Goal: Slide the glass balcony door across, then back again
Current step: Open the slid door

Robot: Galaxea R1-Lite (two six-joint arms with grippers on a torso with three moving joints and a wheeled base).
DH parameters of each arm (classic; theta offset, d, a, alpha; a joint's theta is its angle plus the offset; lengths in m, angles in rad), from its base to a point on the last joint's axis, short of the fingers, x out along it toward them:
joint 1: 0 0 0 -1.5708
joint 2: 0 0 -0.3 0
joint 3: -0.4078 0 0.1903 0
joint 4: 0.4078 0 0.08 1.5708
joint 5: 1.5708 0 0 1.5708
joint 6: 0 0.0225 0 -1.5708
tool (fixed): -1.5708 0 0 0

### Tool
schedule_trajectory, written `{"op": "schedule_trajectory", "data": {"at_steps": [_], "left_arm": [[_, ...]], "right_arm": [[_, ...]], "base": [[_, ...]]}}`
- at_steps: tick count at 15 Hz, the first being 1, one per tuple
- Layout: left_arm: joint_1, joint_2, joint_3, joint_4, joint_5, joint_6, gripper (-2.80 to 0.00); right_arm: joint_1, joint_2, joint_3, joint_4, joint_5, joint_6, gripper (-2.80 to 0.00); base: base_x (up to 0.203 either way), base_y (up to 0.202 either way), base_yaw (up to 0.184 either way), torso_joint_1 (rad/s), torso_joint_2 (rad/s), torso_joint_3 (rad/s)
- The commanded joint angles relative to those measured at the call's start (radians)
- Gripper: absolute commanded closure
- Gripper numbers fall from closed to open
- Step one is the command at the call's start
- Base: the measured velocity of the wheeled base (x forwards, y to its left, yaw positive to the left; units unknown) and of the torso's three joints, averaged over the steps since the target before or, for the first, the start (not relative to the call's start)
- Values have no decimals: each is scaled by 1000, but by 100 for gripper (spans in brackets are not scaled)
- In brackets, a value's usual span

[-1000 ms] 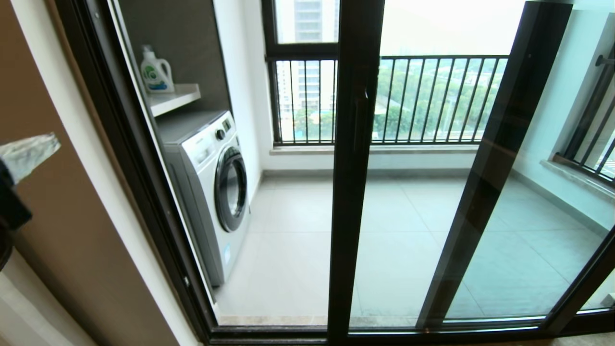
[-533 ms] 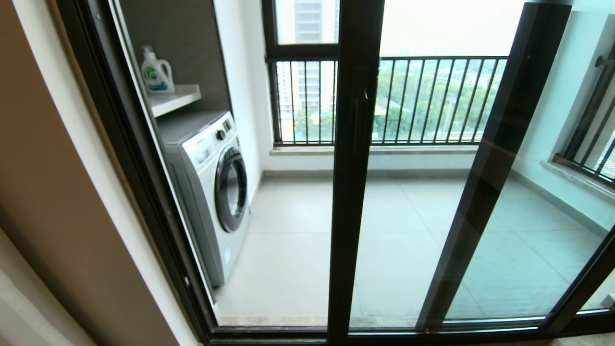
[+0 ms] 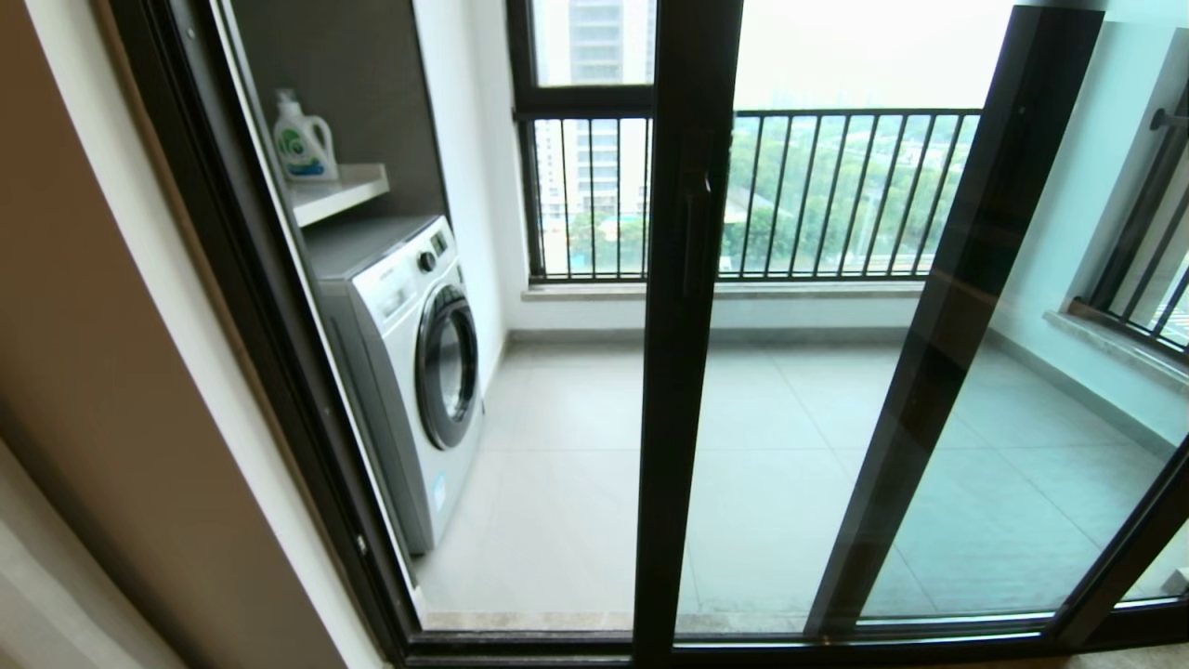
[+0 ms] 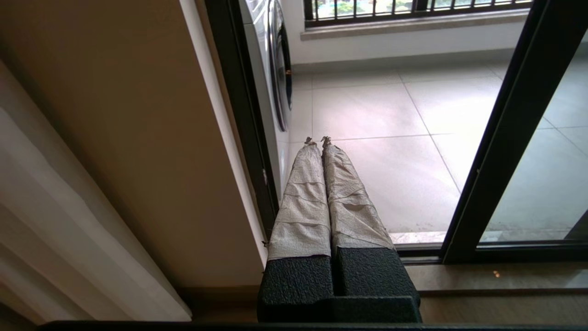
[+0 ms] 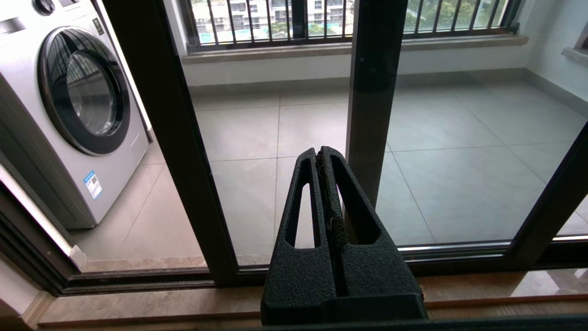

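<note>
- Head view looks forward and down from high up at the glass balcony door [image 3: 683,372], close to it.
- Left wrist view sits low by the wall [image 4: 138,138], facing the floor tiles [image 4: 367,115].
- Right wrist view sits low near the door sill.
- All three share the washing machine [image 3: 409,362].

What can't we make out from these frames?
- Both grippers: outside the head view's frame. Seen only in the wrist views, left gripper and right gripper, fingers together, touching nothing.
- Glass balcony door: top cut off by the head view's edge.
- Handle: black on black, shape unclear.
- Detergent bottle: label too small.
</note>
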Motion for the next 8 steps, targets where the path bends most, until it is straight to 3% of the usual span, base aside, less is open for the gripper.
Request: {"op": "schedule_trajectory", "data": {"at_steps": [1, 4, 7, 8], "left_arm": [[1, -15, 25, -18, -10, -3, 0], [1, -15, 25, -21, -9, -10, 0], [1, -15, 25, -24, 3, -110, 0], [1, -15, 25, -24, 4, -107, 0]], "right_arm": [[0, 0, 12, 0, 0, 1, 0], [0, 0, 12, 0, 0, 0, 0], [0, 0, 12, 0, -1, 3, 0], [0, 0, 12, 0, -1, 6, 0]], "base": [[0, 0, 0, 0, 0, 0], [0, 0, 0, 0, 0, 0], [0, 0, 0, 0, 0, 0], [0, 0, 0, 0, 0, 0]]}}
